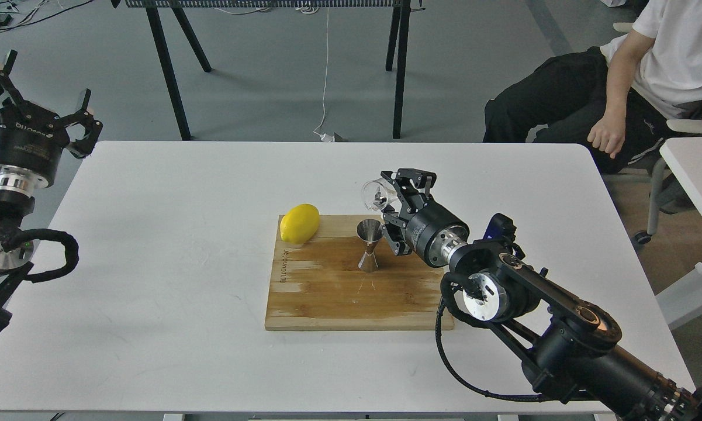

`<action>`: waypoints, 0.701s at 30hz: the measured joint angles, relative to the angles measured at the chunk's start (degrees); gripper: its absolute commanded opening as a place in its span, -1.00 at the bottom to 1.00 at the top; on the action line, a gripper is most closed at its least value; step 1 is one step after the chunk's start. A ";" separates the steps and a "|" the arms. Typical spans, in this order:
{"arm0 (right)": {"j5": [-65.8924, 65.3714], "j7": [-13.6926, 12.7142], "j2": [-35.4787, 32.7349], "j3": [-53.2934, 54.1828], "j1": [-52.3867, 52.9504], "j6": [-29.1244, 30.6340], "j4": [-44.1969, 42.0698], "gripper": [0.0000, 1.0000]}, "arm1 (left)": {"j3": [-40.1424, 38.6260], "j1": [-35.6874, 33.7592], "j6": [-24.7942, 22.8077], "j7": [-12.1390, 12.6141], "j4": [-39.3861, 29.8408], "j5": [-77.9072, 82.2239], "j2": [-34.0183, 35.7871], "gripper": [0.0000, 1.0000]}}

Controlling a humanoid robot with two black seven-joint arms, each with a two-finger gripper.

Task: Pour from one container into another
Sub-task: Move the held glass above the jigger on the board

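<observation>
A steel hourglass jigger (pixel 369 245) stands upright on the wooden cutting board (pixel 351 292). My right gripper (pixel 393 192) is shut on the small clear glass cup (pixel 376 195), holding it tilted on its side with its mouth toward the left, just above and slightly right of the jigger's mouth. Something dark shows inside the glass. My left gripper (pixel 41 99) hangs open beyond the table's left edge, far from the board, with nothing between its fingers.
A yellow lemon (pixel 299 223) lies on the board's back left corner. A seated person (pixel 631 76) is at the back right beside a second white table (pixel 695 169). Black table legs (pixel 175 76) stand behind.
</observation>
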 measured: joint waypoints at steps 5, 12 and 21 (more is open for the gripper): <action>-3.41 0.04 -0.15 -0.67 0.51 -0.23 0.13 -0.41 | 0.00 0.27 0.00 0.00 0.00 0.00 0.04 1.00; -7.05 0.03 -0.40 -2.44 1.08 -0.89 0.13 -0.41 | 0.00 0.42 0.00 0.00 0.00 0.00 0.08 1.00; -7.30 -0.13 -1.48 -3.95 2.96 -0.91 0.03 -0.41 | 0.00 0.44 0.00 0.00 0.00 0.00 0.10 1.00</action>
